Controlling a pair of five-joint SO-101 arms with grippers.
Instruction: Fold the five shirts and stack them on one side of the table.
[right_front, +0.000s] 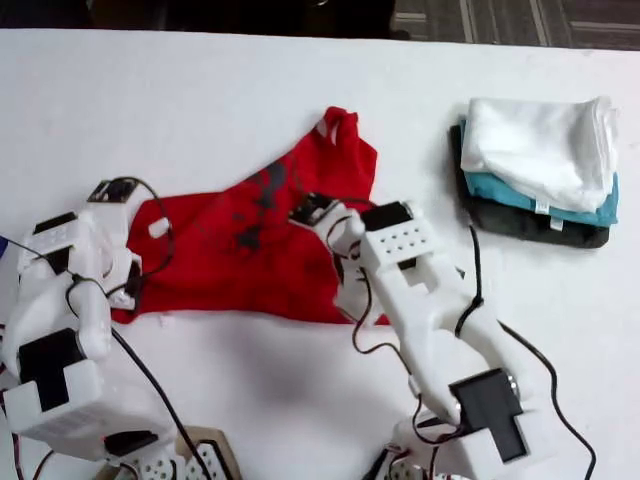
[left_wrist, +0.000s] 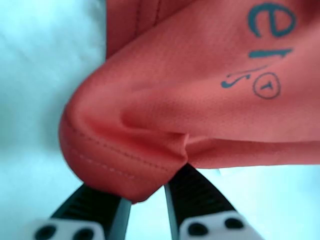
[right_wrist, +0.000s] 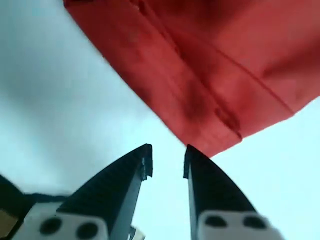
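Left pincer (left_wrist: 145, 200): clamped on a bunched hem corner of the red shirt (right_front: 250, 255). Right pincer (right_wrist: 167, 160): narrowly parted, empty, tips just beside the shirt's seamed edge. Red shirt spread mid-bench (right_front: 260, 400), long axis slanting from the left pincer toward the far right. Stack of three folded shirts (right_front: 535, 165) well apart, nearer the right arm.

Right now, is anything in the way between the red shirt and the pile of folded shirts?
Nothing big. Between the red shirt and the stack of folded shirts there is just bare table. Only the right arm and its black cable sit close to the stack's corner nearest the arms.
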